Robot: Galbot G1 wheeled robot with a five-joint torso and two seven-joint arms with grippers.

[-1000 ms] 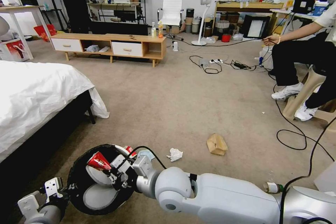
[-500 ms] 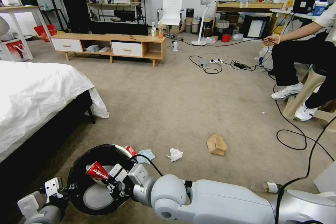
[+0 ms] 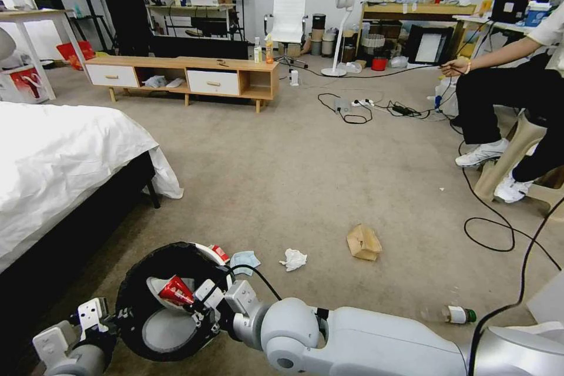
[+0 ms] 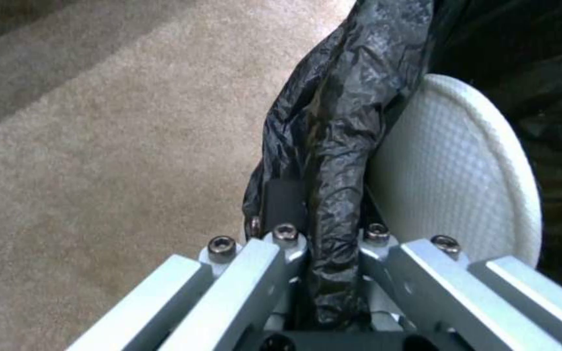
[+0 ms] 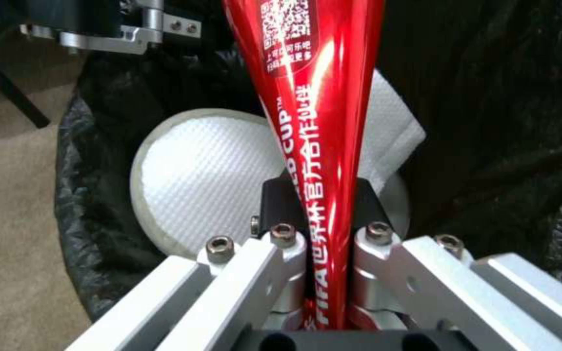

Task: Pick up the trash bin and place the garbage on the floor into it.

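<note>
Red soda can (image 5: 313, 146) pinched in right claw (image 5: 323, 214), seemingly above trash bin (image 3: 132, 299).

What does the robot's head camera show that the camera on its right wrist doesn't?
Head view alone: the garbage on the floor, namely a tissue wad, a brown paper bag, a face mask and a green-capped bottle.

Right wrist view alone: the can's printed lettering, and the right hand pinching the flattened can.

Both: the red can over the trash bin, the bin's white flaps, and the left hand holding the bin's bagged rim.
</note>
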